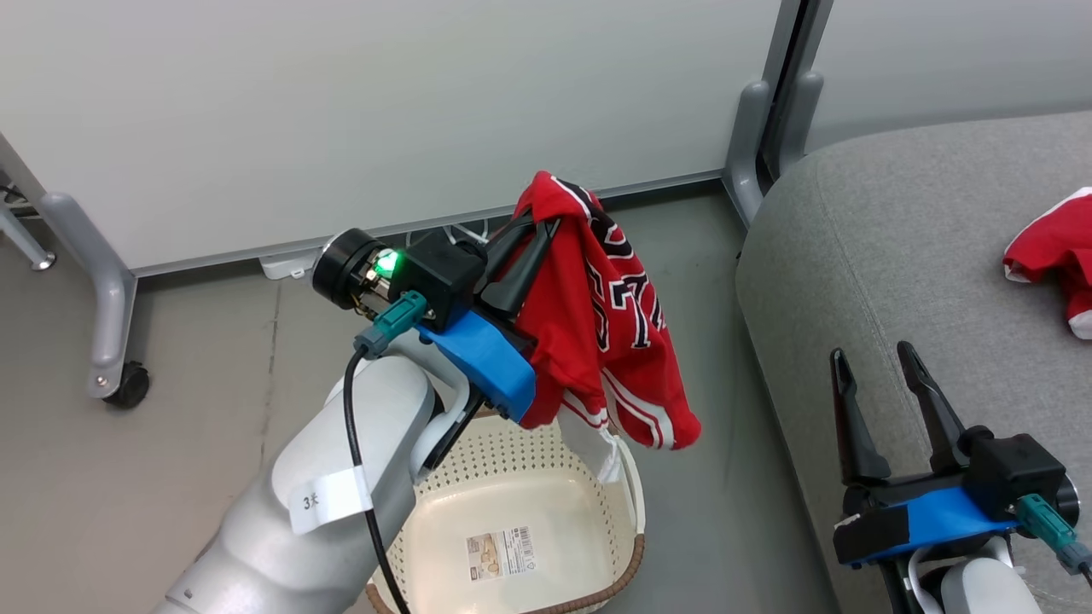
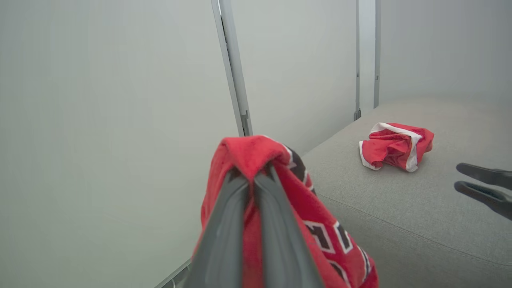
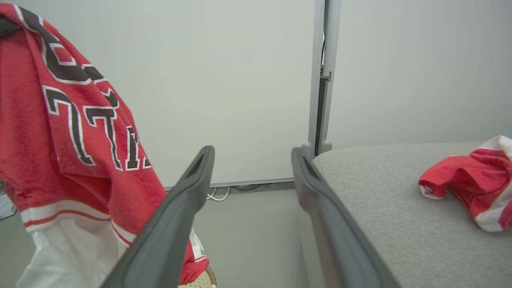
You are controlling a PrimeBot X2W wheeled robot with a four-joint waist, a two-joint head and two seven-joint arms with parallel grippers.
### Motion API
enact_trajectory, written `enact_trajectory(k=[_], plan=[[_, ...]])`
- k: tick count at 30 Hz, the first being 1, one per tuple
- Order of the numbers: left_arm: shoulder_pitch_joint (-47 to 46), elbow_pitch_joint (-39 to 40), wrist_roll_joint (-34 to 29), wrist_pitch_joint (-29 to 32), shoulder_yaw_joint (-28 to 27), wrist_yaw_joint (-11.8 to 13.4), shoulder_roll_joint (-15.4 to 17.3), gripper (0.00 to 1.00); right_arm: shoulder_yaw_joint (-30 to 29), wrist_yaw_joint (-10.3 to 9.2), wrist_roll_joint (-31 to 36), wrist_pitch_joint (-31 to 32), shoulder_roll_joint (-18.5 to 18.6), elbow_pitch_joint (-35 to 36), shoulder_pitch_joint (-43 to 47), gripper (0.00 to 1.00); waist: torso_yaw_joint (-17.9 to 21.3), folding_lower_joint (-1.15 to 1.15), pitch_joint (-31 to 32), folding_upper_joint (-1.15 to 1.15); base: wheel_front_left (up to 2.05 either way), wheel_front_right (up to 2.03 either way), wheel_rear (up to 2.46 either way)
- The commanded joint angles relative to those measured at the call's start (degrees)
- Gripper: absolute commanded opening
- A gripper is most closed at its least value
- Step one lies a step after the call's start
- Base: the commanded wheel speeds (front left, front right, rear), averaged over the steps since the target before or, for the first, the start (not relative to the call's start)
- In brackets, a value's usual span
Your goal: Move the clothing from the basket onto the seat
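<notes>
Head view, centre of frame: your left tool (image 1: 539, 223) is clamped on the red jersey (image 1: 614, 341), which hangs above the basket (image 1: 512, 443) at the bottom. Your right tool (image 1: 872, 351) stands spread at lower right by the seat (image 1: 896, 239), where the shorts (image 1: 1054, 256) lie at the right edge.

white tag (image 1: 328, 499) on left forearm (image 1: 384, 401) reads "3" and one more character; jersey (image 1: 606, 333) lettering folded, unreadable.

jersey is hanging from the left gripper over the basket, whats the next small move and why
Probably move the open right gripper left to the jersey and close it on the cloth, to take it over from the left gripper. The jersey now dangles above the basket and the floor, short of the seat's edge. The shorts already lie on the seat.
</notes>
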State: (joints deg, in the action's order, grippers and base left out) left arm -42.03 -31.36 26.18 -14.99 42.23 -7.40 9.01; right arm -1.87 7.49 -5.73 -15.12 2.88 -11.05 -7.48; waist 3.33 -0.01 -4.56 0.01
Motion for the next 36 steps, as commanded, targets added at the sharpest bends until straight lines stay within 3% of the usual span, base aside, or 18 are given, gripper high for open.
enact_trajectory(k=[1,9,18,29,36], plan=[[0.65,0.29,0.12,-0.29,0.28,-0.11,0.24,0.0,0.11,0.01,-0.28,-0.05,0.0,-0.07,0.98,1.0,-0.02,0.01,0.58,-0.01,0.0,0.0,0.0],[0.5,0.63,0.42,-0.29,1.31,-0.1,0.41,0.0,1.23,0.01,0.01,-0.05,0.09,1.02,0.07,1.0,-0.58,0.01,0.94,-0.01,0.0,0.0,0.0],[-0.87,1.15,-0.19,-0.29,1.5,-0.11,0.38,0.0,8.89,0.01,-0.1,-0.05,1.38,1.51,-6.14,1.0,-1.23,0.01,0.01,-0.01,0.0,0.0,0.0],[-3.14,2.26,-1.13,-0.29,2.41,-0.11,-0.43,0.0,20.53,0.01,0.28,-0.05,2.23,-4.95,-19.62,1.0,-3.26,0.01,-2.82,-0.01,0.0,0.0,0.0],[-4.23,3.74,-1.78,-0.29,3.83,-0.11,-1.35,0.0,23.79,0.01,1.84,-0.05,2.31,-11.83,-25.9,1.0,-4.96,0.01,-4.54,-0.01,0.0,0.0,0.0]])
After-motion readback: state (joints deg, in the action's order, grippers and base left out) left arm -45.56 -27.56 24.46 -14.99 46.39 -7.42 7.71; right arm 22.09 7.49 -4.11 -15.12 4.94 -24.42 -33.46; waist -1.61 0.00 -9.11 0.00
